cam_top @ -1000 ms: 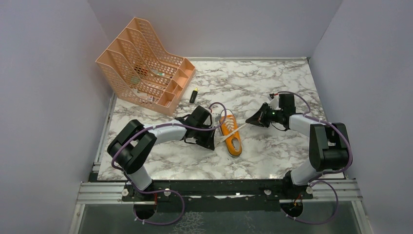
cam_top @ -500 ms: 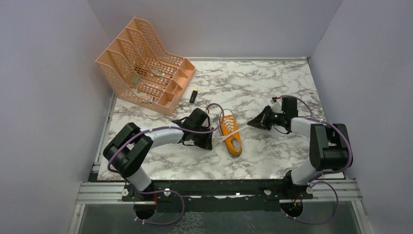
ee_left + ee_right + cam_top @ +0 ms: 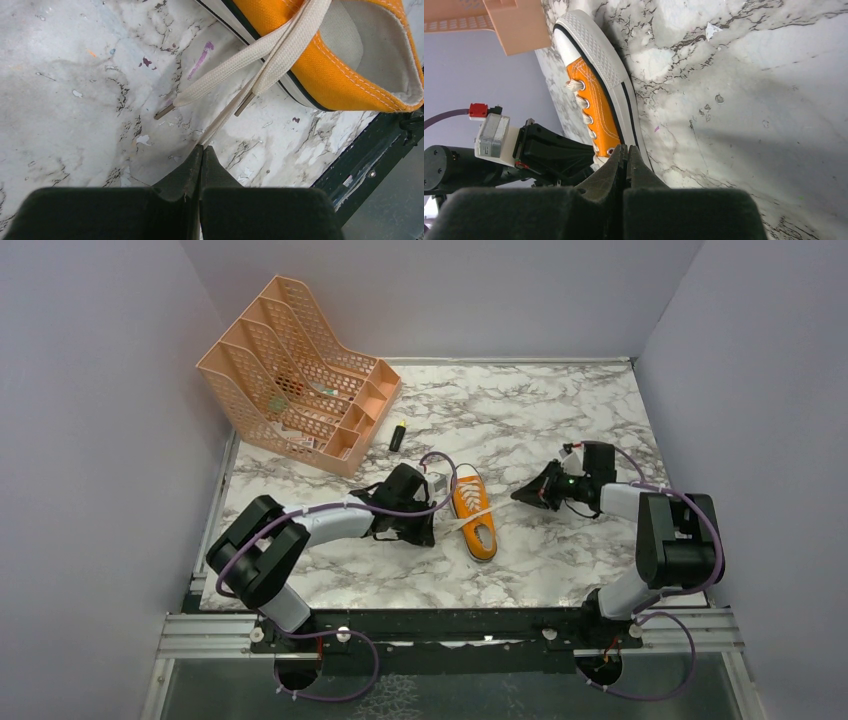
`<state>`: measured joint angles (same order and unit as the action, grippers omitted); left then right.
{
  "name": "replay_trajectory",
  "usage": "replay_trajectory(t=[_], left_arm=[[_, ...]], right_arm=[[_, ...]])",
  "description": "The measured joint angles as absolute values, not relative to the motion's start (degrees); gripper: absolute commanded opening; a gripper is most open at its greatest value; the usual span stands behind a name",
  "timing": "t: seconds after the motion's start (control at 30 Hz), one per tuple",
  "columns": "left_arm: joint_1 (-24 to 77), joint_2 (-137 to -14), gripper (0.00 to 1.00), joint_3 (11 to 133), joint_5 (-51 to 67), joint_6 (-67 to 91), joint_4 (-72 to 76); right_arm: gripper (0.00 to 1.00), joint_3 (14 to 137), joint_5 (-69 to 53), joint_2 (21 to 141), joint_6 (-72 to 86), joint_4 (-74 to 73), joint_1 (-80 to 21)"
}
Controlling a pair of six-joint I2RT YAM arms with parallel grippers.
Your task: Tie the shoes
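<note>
When checked from the overhead view, found the orange sneaker (image 3: 476, 518) lying on the marble table (image 3: 560, 400) just below centre frame, toe toward the top, heel toward the bottom. Noted the left gripper (image 3: 436, 528) just left of the sneaker and low to the surface. Noted the right gripper (image 3: 517, 494) to the right of the sneaker, near but apart.

Confirmed from the left wrist view fingers pressed tight together, pinching a thin lace strand (image 3: 220, 124) running up and right to the sneaker's side at the upper right of that frame. Recorded two loose lace ends (image 3: 210, 83) lying flat on the marble beside that strand, neither one gripped.

Confirmed from the right wrist view fingers likewise pressed together, tips low over the marble, with the sneaker's white toe cap and sole edge at upper left beyond them. Could not establish any lace between those fingers.

Logged a peach file rack (image 3: 300, 370) at upper left of the overhead frame. Logged a small dark marker (image 3: 398, 435) with a yellow cap on the table between rack and sneaker.
</note>
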<state>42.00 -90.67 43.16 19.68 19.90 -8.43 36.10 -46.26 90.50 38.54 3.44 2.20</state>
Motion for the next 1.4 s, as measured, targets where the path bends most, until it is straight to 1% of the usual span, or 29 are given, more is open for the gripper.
replay_trajectory(t=[0.17,0.2,0.23,0.27,0.3,0.4,0.5,0.53,0.57,0.6,0.63,0.67,0.7,0.83,0.9,1.0,1.23,1.4], left_arm=[[42.0,-89.9,0.00,43.0,19.3,20.2,-8.4],[42.0,-89.8,0.00,43.1,19.3,20.1,-8.5],[42.0,-89.8,0.00,43.2,19.3,20.1,-8.5],[42.0,-89.7,0.05,43.5,19.3,20.0,-8.9],[42.0,-89.6,0.11,43.9,19.3,19.9,-9.5],[41.7,-88.8,0.28,45.2,18.7,19.6,-14.1],[41.6,-87.3,0.42,46.5,17.3,19.8,-18.1],[41.6,-86.7,0.46,47.0,16.6,20.1,-19.1],[41.6,-85.7,0.50,47.5,15.7,20.4,-20.2],[41.6,-84.4,0.55,47.6,14.9,20.6,-21.1],[41.6,-82.7,0.78,47.6,14.1,21.0,-22.3],[41.5,-80.7,0.92,47.5,13.2,21.5,-23.4],[41.4,-77.4,0.98,47.6,12.1,21.3,-24.9],[40.8,-68.3,0.99,52.3,9.3,22.2,-30.0],[40.7,-65.3,0.98,57.4,7.7,21.9,-30.9],[40.7,-62.5,0.98,66.5,5.3,21.1,-31.9],[40.7,-62.5,0.98,93.1,-2.8,15.4,-32.0],[40.7,-63.1,0.99,103.7,-7.3,11.4,-31.3]], right_arm=[[0.00,36.6,-47.8,91.1,36.6,2.6,3.1],[0.04,37.3,-47.9,91.3,35.6,1.6,3.1],[0.15,37.9,-47.9,91.3,34.7,0.5,3.1],[0.26,38.7,-48.0,91.2,33.9,-0.7,3.0],[0.34,39.7,-48.0,91.1,33.0,-2.0,3.0],[0.53,43.1,-44.8,89.4,29.8,-5.6,3.2],[0.67,47.3,-41.6,85.3,25.6,-12.1,2.1],[0.86,48.7,-40.8,84.2,24.6,-14.1,1.7],[0.94,50.6,-39.2,83.1,23.4,-17.0,0.8],[0.99,52.7,-36.9,81.5,21.8,-20.3,-0.2],[0.99,54.3,-34.7,79.8,21.1,-23.1,-1.2],[0.99,55.5,-33.1,78.2,20.6,-25.5,-2.0],[1.00,56.9,-31.4,76.3,20.2,-28.5,-2.7],[1.00,64.5,-25.9,70.4,20.0,-40.8,-3.8],[0.99,69.3,-24.0,68.4,19.6,-46.1,-3.8],[0.99,74.4,-22.3,64.8,19.1,-50.1,-3.7],[1.00,98.9,-17.3,59.7,14.8,-56.5,-3.7],[1.00,109.6,-17.2,59.2,13.5,-58.6,-3.7]])
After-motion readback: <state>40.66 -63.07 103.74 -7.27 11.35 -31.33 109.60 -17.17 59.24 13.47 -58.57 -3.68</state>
